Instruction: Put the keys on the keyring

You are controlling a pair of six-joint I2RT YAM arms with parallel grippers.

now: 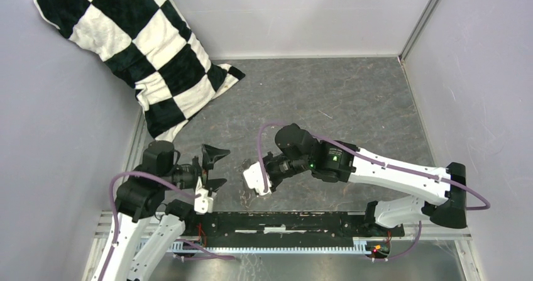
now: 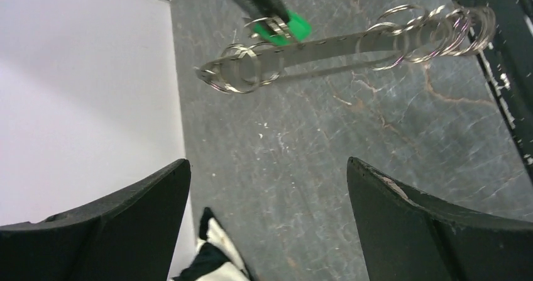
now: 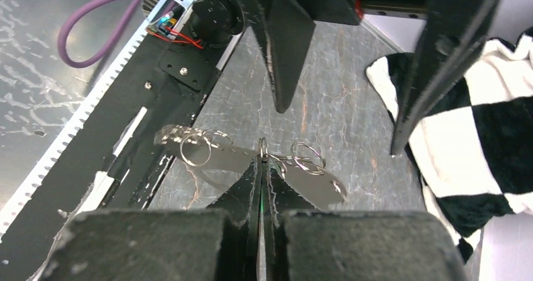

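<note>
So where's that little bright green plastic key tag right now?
The bright green plastic key tag sits top centre in the left wrist view, pinched in the right gripper's shut jaws, just above the silvery metal keyring.

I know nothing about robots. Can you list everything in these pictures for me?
Keyring: one, silvery, between the two grippers.
Small rings: several, silvery, strung on the keyring.
Key: one, green tag, at the keyring, in the right gripper.
Pillow: one, black-and-white checked, far left corner.
Table: one, dark grey, under it all.
Left gripper: one, black, open, facing the keyring.
Right gripper: one, black, shut on the key.
</note>
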